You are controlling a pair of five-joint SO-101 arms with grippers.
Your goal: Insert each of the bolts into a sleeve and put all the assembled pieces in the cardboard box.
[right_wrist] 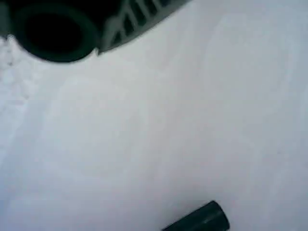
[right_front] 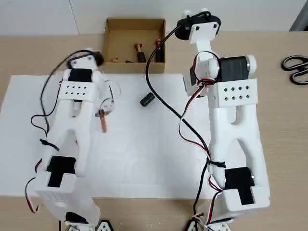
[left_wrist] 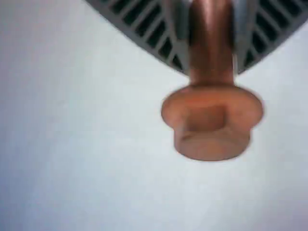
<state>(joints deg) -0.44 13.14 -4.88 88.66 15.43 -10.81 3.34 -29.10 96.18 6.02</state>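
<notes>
My left gripper (right_front: 103, 111) hangs over the white sheet, shut on the shank of a copper bolt (right_front: 103, 121). In the left wrist view the bolt (left_wrist: 211, 120) points its flanged head at the camera, with the ribbed grey fingers (left_wrist: 144, 33) on either side of the shank. My right gripper (right_wrist: 72, 29) holds a black sleeve (right_wrist: 53, 31) with its open bore facing the camera. A second black sleeve (right_front: 147, 99) lies loose on the sheet between the arms and also shows as sleeve (right_wrist: 202, 219). The cardboard box (right_front: 134, 23) at the back holds several assembled pieces (right_front: 140, 53).
A white paper sheet (right_front: 144, 159) covers the middle of the wooden table. Scissors (right_front: 296, 67) lie at the far right edge. Black and red cables (right_front: 163, 96) trail from the right arm across the sheet near the loose sleeve.
</notes>
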